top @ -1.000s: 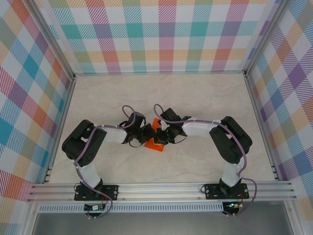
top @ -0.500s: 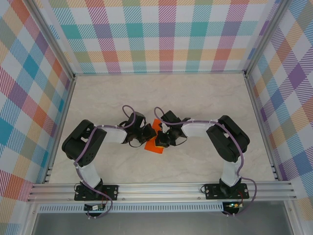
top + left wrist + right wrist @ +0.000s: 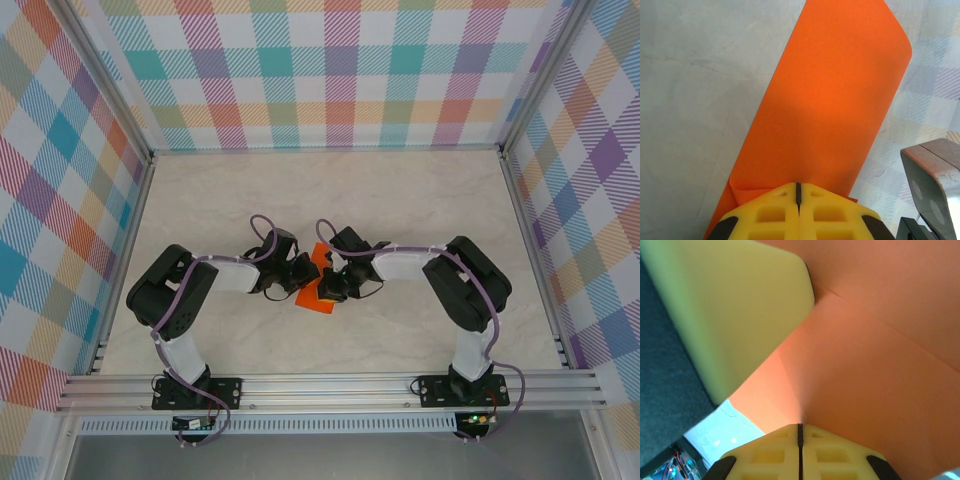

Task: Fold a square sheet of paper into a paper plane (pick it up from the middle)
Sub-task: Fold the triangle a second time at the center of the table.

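At the table's (image 3: 400, 200) centre, the paper plane (image 3: 316, 302) runs near-to-far.

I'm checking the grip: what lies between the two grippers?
The orange paper plane bridges the gap between the left gripper and right gripper, both shut on it; the top view shows this.

The middle of the counter (image 3: 400, 200) is blocked by the left tool (image 3: 298, 278) and the right tool (image 3: 332, 284), both clamped on the paper plane (image 3: 321, 257) between them. Open counter is left behind them up to the plaid back wall (image 3: 340, 70) and out to the side walls (image 3: 60, 200). The near edge is closed by the aluminium rail (image 3: 330, 385).
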